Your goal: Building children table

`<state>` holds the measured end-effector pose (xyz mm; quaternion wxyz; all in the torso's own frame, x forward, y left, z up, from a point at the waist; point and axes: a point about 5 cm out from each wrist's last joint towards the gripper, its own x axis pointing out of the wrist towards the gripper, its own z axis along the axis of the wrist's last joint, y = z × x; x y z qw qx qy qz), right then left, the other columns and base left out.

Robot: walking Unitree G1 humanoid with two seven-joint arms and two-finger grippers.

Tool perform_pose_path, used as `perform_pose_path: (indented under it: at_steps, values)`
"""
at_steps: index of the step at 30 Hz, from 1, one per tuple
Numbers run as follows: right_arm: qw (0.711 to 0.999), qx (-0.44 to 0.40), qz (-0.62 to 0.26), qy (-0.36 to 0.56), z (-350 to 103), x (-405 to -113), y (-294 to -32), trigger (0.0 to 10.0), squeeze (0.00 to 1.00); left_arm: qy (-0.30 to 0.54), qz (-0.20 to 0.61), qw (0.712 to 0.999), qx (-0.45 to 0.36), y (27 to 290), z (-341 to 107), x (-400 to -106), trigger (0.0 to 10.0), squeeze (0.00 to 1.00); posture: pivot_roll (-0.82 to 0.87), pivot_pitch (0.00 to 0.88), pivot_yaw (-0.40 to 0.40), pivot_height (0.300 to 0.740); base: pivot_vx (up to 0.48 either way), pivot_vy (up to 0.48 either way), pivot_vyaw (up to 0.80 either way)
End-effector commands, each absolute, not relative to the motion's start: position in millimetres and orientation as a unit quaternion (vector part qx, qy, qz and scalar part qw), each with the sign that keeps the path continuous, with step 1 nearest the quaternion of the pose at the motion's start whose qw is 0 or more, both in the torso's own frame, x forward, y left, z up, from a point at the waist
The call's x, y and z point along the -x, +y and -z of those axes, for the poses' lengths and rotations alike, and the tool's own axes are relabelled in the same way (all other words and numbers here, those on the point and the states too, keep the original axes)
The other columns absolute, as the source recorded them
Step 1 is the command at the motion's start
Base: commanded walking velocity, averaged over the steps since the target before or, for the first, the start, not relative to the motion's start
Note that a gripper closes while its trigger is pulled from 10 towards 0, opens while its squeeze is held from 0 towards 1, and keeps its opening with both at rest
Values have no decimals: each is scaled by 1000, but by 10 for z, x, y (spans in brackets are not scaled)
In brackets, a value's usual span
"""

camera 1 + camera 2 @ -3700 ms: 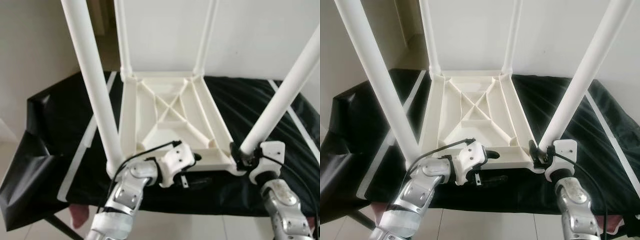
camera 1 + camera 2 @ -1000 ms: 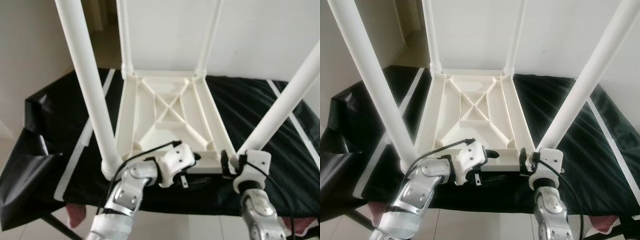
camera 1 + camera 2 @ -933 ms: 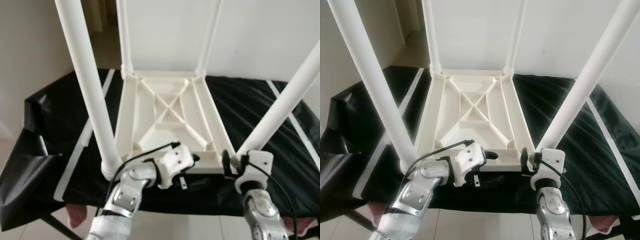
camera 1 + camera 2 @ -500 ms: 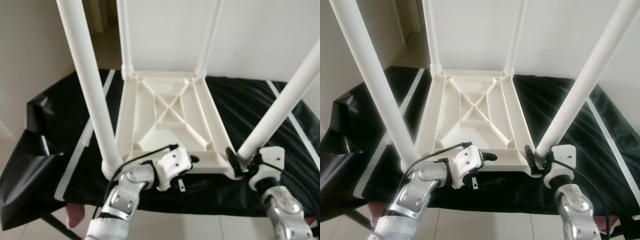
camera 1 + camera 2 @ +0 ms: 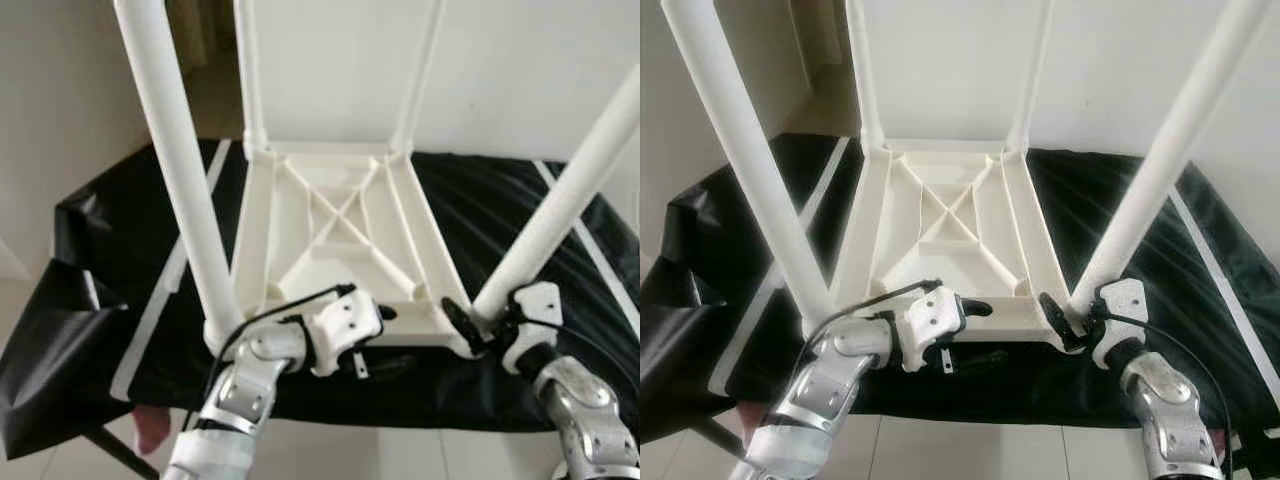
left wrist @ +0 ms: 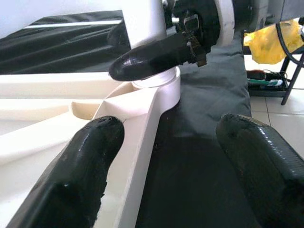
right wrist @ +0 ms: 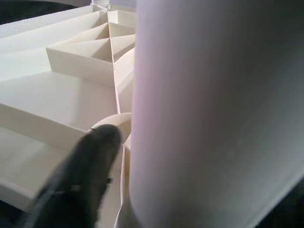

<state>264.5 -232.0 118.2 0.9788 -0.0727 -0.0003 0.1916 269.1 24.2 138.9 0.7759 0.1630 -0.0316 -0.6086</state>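
Right gripper at the lower right of the right eye view, black fingers set around the foot of the near right white round plastic leg, one finger touching the leg where it goes into its socket; looks open around the leg, not gripping it, though the far finger is hidden. Left gripper at the lower middle, spread open, one finger over and one outside the near edge of the upside-down cream plastic table top, not squeezing it.

Looks like the step of seating this last leg. Best to press straight down along the leg, not sideways, with the left gripper keeping the top from sliding. Leg leans out a bit, so worth straightening first.

Table top flat on the black cloth-covered bench, in the middle of the frame, four legs pointing up. Near edge of the top lies close to the bench's front edge, so no pulling toward the robot. Bare white wall just behind at the top; more open cloth to the left and right.
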Motion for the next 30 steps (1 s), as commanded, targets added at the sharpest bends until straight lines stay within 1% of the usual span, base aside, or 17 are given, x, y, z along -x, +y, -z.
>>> perform_pose_path:
  at_steps: [1, 10, 11, 12, 13, 17, 18, 23, 24, 26, 29, 30]
  values:
    - [975, 84, -206, -1, -1190, -2685, -2307, 0, 0, -44, 570, 804, -160, 223, -1416, -2739, 10000, 0, -29, 0, -10, 740, 0, 0, 0]
    - [974, 82, -210, 1, -1161, -2672, -2349, 0, 0, -47, 570, 804, -159, 207, -1412, -2732, 10000, 0, -32, 0, -16, 740, 0, 0, 0]
    - [975, 80, -206, 3, -1155, -2668, -2354, 1961, 0, -47, 570, 805, -159, 207, -1411, -2734, 10000, 0, -32, 0, -16, 740, 0, 0, 0]
    - [976, 78, -204, 4, -1150, -2666, -2358, 1961, 0, -47, 570, 805, -159, 207, -1411, -2736, 10000, 0, -32, 0, -16, 740, 0, 0, 0]
    - [977, 74, -202, 7, -1143, -2662, -2359, 10000, 0, -47, 570, 805, -159, 206, -1411, -2736, 10000, 0, -35, 0, -18, 740, 0, 0, 0]
    - [980, 61, -189, 9, -1139, -2646, -2362, 10000, 0, -49, 570, 804, -159, 202, -1410, -2730, 10000, 0, -41, 0, -16, 740, 0, 0, 0]
    - [983, 48, -175, 10, -1142, -2636, -2349, 10000, 0, -49, 573, 803, -158, 200, -1405, -2722, 10000, 0, -44, 0, -14, 740, 0, 0, 0]
    - [988, 39, -147, 13, -1132, -2617, -2310, 10000, 0, -49, 575, 801, -157, 191, -1397, -2716, 10000, 0, -47, 0, -15, 740, 0, 0, 0]
    - [992, 40, -122, 13, -1118, -2599, -2288, 10000, 0, -48, 576, 801, -157, 182, -1393, -2712, 10000, 0, -47, 0, -19, 740, 0, 0, 0]
    - [993, 39, -113, 13, -1115, -2593, -2280, 10000, 0, -48, 577, 800, -157, 179, -1392, -2711, 10000, 0, -47, 0, -19, 740, 0, 0, 0]
    - [996, 28, -78, 9, -1118, -2578, -2248, 10000, 0, -48, 577, 800, -157, 177, -1388, -2708, 10000, 0, -48, 0, -20, 740, 0, 0, 0]
    - [999, 18, -25, 14, -1104, -2561, -2239, 10000, 0, -47, 578, 799, -156, 173, -1383, -2702, 10000, 0, -47, 0, -24, 740, 0, 0, 0]
